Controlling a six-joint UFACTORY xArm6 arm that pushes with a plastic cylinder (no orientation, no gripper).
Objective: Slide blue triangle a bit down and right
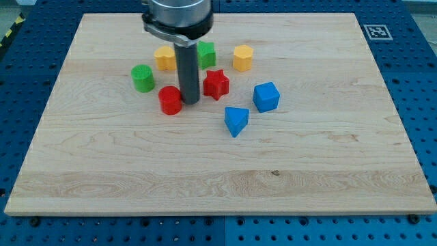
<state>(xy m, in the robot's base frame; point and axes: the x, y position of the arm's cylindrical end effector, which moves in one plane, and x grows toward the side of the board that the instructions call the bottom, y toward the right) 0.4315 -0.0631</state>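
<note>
The blue triangle (236, 120) lies on the wooden board (218, 178) near its middle. A blue cube (266, 96) sits just up and right of it. My tip (189, 102) rests on the board to the view's left of the triangle, about 70 pixels away. It stands right next to a red cylinder (170, 100) on its left and close to a red star (216, 83) on its right. I cannot tell if the tip touches either.
A green cylinder (143, 78) stands at the left of the cluster. A yellow block (164, 58), a green block (205, 53) and a yellow hexagon (242, 58) line the top. The rod partly hides the yellow and green blocks. A marker tag (377, 31) sits at the board's top right.
</note>
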